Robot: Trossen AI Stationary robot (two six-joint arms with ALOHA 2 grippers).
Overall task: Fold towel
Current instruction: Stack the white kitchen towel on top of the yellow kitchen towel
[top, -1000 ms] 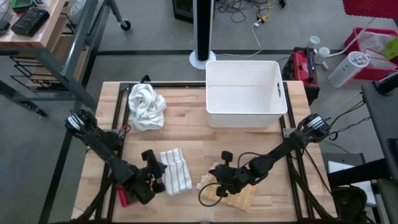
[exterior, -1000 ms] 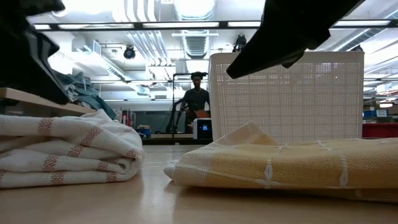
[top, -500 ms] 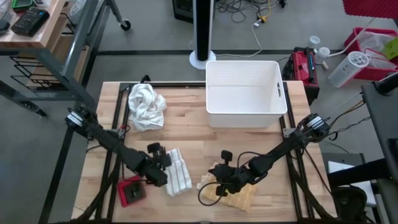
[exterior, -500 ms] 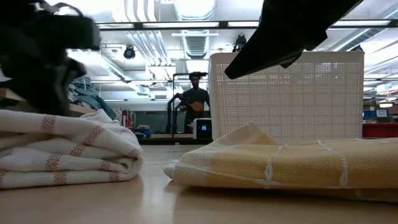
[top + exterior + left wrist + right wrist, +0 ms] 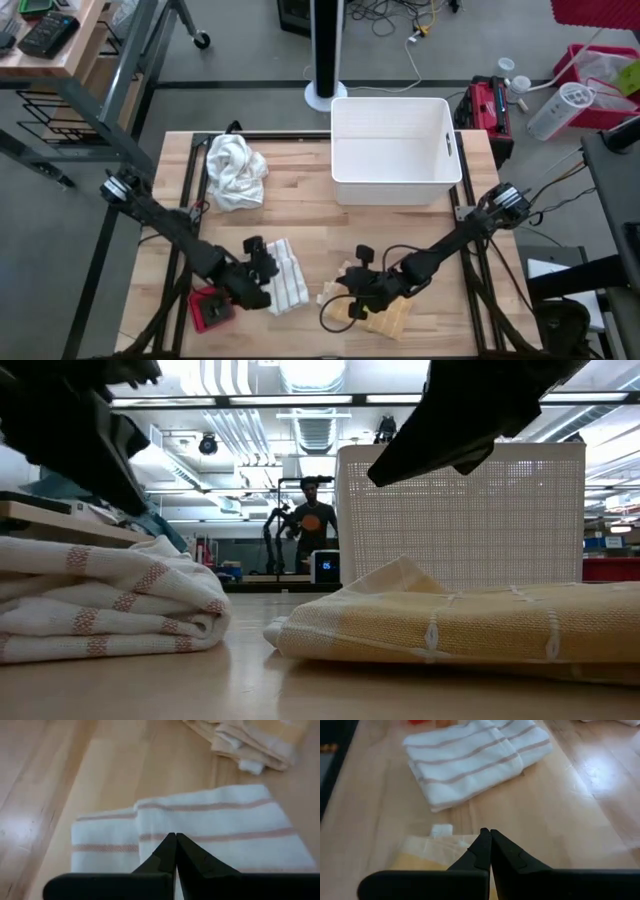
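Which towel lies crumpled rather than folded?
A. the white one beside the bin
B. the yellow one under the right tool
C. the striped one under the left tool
A: the white towel left of the bin is a loose heap, while the striped towel and the yellow towel lie in flat folded stacks.

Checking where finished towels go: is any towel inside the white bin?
No: in the high view the white bin shows only its bare floor; all three towels lie on the table.
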